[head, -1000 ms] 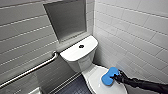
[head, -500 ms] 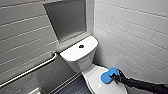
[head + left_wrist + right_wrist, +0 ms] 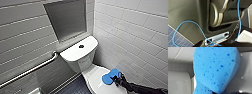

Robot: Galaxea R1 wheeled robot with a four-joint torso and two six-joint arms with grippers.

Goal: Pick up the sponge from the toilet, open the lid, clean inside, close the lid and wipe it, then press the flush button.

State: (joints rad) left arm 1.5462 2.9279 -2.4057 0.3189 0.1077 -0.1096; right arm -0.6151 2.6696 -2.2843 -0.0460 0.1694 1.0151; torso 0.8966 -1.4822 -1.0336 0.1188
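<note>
flush button (image 3: 81,46) on the tank (image 3: 72,53) top; lid (image 3: 96,78) before the tank, sponge (image 3: 110,76) seemingly on its right side; grab bar (image 3: 30,71) to the left.

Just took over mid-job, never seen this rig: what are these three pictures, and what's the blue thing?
The wide picture is from a camera high on the robot's head, looking down at a white toilet with its lid shut and a flush button on the tank. The dark arm entering at the lower right is the robot's right arm; its jaws hold the blue sponge over the lid. The blue close-up comes from that arm's wrist camera, looking at the same sponge. The third, from the left wrist camera, shows the robot's own dark body and a blue cable.
</note>
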